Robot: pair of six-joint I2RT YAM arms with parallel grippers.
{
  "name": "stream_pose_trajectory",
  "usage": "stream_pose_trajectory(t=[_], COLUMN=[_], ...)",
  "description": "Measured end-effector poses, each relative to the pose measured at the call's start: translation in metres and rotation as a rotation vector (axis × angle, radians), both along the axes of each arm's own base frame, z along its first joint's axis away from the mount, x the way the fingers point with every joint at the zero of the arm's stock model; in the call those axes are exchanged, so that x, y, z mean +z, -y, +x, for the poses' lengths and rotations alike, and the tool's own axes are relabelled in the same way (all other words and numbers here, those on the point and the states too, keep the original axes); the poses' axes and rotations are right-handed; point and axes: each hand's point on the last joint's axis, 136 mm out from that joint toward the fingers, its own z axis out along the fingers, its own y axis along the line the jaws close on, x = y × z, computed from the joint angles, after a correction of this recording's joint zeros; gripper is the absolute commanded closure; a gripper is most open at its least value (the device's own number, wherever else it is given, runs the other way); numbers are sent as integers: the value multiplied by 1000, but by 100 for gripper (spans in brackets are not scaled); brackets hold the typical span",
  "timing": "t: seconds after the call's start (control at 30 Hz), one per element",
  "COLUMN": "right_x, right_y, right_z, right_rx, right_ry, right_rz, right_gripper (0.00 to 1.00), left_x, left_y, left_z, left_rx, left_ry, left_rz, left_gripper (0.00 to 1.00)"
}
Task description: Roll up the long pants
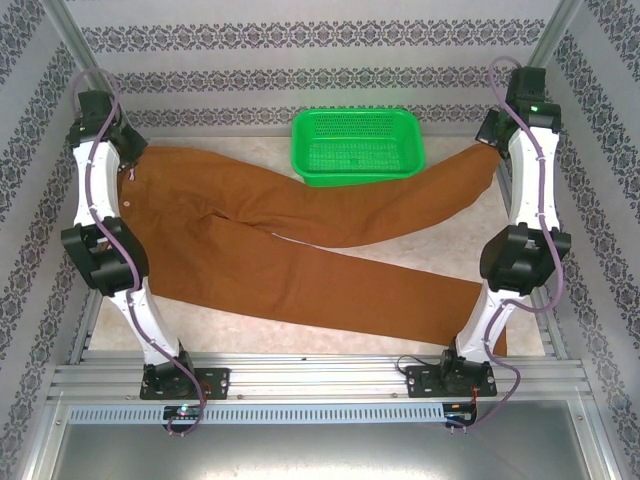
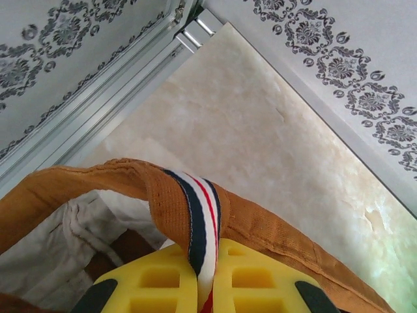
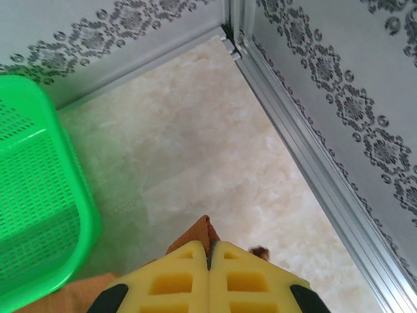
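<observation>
With left fingers [image 2: 156, 280] clamped on the long pants [image 1: 300, 270] at the waistband and right fingers [image 3: 176, 280] pinched, seemingly on 1 hem, tension evenly, flattening the 2 legs before rolling.

1. I'm looking into a lab test cell, framed in aluminium extrusion rails [image 1: 320, 378].
2. Printed ornamental panels [image 1: 320, 40] wall in a marble-look tabletop [image 1: 440, 250].
3. My left arm [image 1: 100, 200] and right arm [image 1: 525, 200] are bolted to the front rail, with their cables exposed.

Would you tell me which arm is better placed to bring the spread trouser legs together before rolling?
Probably the right: the right gripper is shut on the long pants' far-leg cuff; the left gripper holds the waistband.
</observation>
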Motion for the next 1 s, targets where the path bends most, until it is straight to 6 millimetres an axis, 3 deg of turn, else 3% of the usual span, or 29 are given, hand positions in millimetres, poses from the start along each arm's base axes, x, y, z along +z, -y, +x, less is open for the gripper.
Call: stream_pose_trajectory(t=[0.2,0.43,0.67,0.9,1.0], right_x=[3,19,41,9,7], right_y=[-14,30,44,36,25], right_z=[17,22,23,3,-8], right_rx=[39,-24,-44,-29,-15], right_ry=[22,49,95,-20,-36], right_rz=[7,-10,-26,-34,-54], right_gripper=[100,100,100,100,100], left_x=[5,3,-3,-9,-14], left_y=[2,2,3,2,2], left_z=[-8,-8,-8,-6,-6], left_rx=[0,-1,-4,-3,-1], left_ry=[11,6,0,1,-1], left_rz=[6,4,-1,-1,1], left_gripper=[100,100,100,100,100])
